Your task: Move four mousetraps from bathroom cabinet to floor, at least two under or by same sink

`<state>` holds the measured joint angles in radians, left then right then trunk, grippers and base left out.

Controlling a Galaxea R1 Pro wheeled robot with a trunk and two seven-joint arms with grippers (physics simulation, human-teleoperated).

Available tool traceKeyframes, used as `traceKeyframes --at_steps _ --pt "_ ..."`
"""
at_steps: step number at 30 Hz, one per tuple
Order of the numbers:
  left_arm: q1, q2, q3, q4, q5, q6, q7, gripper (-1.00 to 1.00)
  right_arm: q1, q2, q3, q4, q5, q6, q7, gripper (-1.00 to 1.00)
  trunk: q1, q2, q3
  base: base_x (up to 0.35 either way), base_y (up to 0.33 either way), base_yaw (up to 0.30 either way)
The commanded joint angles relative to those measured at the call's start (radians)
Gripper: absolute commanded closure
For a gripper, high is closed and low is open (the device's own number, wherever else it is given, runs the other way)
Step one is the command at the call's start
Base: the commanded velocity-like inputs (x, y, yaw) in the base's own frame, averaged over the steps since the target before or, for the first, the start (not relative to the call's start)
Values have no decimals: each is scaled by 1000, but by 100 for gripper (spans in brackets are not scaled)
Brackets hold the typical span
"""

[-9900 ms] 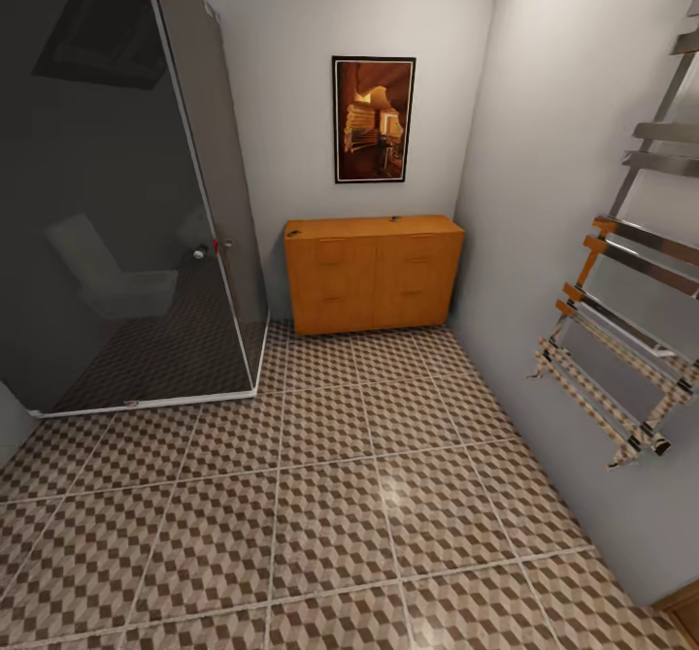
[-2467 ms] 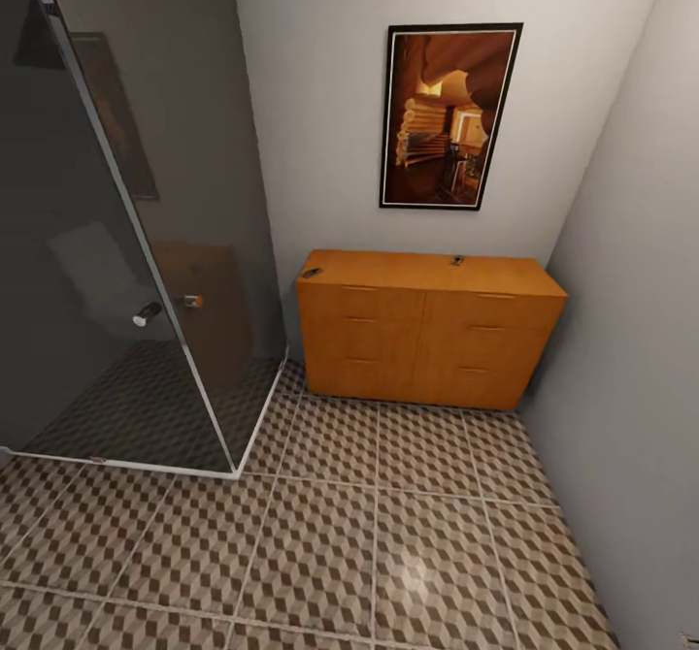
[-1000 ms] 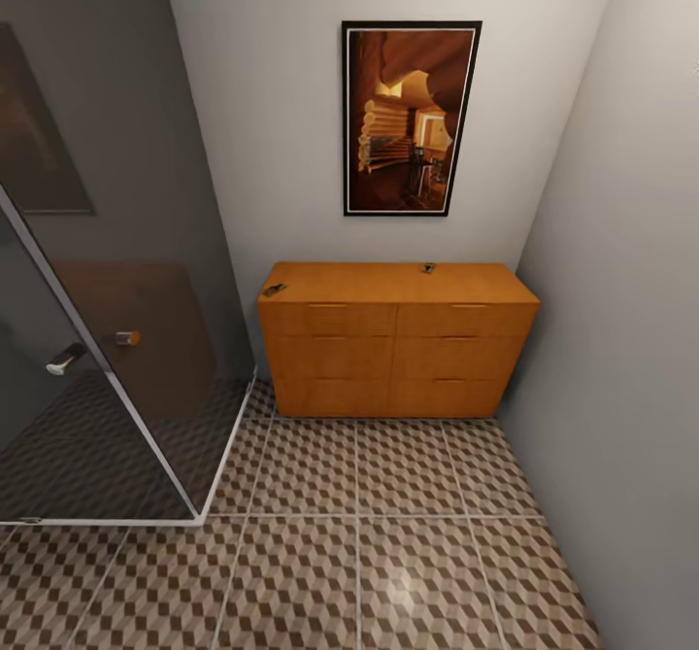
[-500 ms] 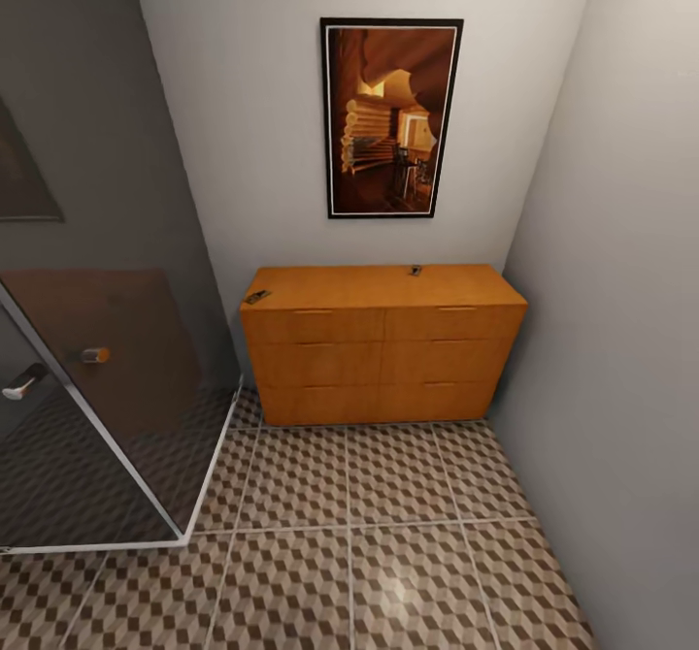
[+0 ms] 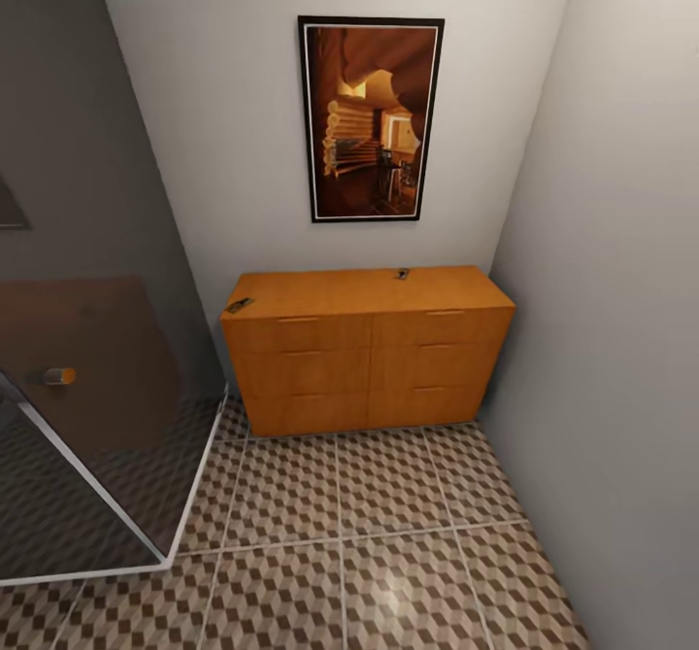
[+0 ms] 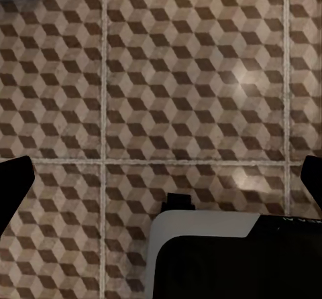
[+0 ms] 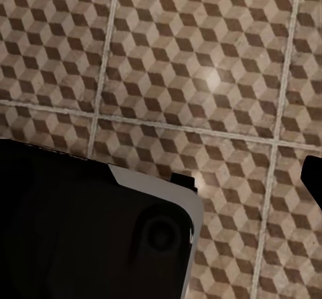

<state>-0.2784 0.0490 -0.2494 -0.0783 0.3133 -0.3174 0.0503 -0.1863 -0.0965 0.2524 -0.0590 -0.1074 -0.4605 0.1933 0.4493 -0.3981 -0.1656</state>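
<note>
Two mousetraps lie on top of the cabinet (image 5: 364,359), well apart: one mousetrap (image 5: 239,305) at its front left corner, at about ten o'clock from the cabinet's middle, and a second mousetrap (image 5: 401,274) near the back edge at about one o'clock. The cabinet stands against the far wall with all six drawers closed. Above it, at twelve o'clock, hangs a framed picture (image 5: 370,117). The bathroom floor (image 5: 388,534) spreads out at six o'clock, and a dark glass shower screen (image 5: 92,340) stands at nine o'clock. In the wrist views, dark finger tips show at both side edges for the left gripper (image 6: 161,192), spread wide; the right gripper's state I cannot tell.
</note>
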Motion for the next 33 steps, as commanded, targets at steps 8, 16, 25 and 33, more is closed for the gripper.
traceKeyframes --at_steps 8,16,25,33 --pt "-1 0 -8 0 4 -3 5 -100 -1 0 5 1 -11 -3 6 -100 1 -2 -2 112 0 -8" --pt "-1 0 -8 0 4 -2 5 -100 -1 -1 5 2 -11 -3 6 -100 1 -2 -2 109 0 0" --pt "-1 0 -9 0 4 -3 5 -100 -1 0 5 2 -11 -3 6 -100 1 -2 -2 103 0 0" --pt "-1 0 -8 0 4 -3 5 -100 -1 -1 5 2 -11 -3 6 -100 1 -2 -2 98 0 0"
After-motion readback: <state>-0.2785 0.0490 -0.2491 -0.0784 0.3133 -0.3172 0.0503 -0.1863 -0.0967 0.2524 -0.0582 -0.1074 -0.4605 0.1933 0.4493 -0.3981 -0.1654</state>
